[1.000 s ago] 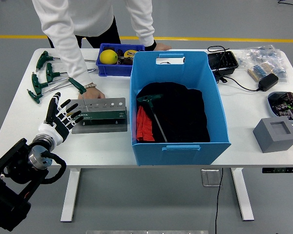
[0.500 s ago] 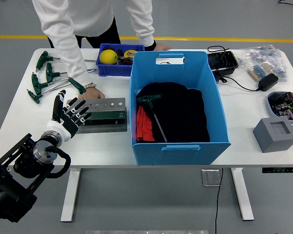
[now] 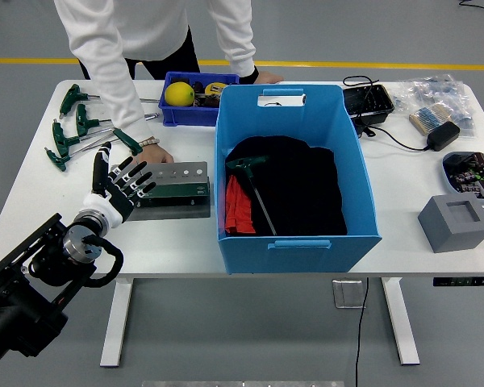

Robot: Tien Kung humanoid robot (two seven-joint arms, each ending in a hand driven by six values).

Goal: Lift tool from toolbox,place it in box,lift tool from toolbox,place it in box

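Note:
A grey-green tool holder (image 3: 171, 190) lies flat on the table left of the big blue box (image 3: 294, 242). My left hand (image 3: 117, 184) hovers at the holder's left end, fingers spread and holding nothing. Inside the box a green-handled T-wrench (image 3: 252, 186) rests on black cloth (image 3: 302, 185) beside a red item (image 3: 237, 211). Several more green-handled T-wrenches (image 3: 77, 133) lie at the table's far left. A person's hand (image 3: 152, 153) rests on the table just behind the holder; the other hand (image 3: 268, 77) rests behind the box.
A small blue bin (image 3: 195, 109) with a yellow ball (image 3: 179, 94) stands at the back. Right of the box are a black tray (image 3: 368, 103), a power adapter (image 3: 440, 135) with cable, bagged parts (image 3: 440, 101), a grey block (image 3: 456, 222) and a round dish (image 3: 473, 172).
My left hand has moved back and to the right, from the table's left front toward the tool holder's left end. The person's hands and the box contents stayed put.

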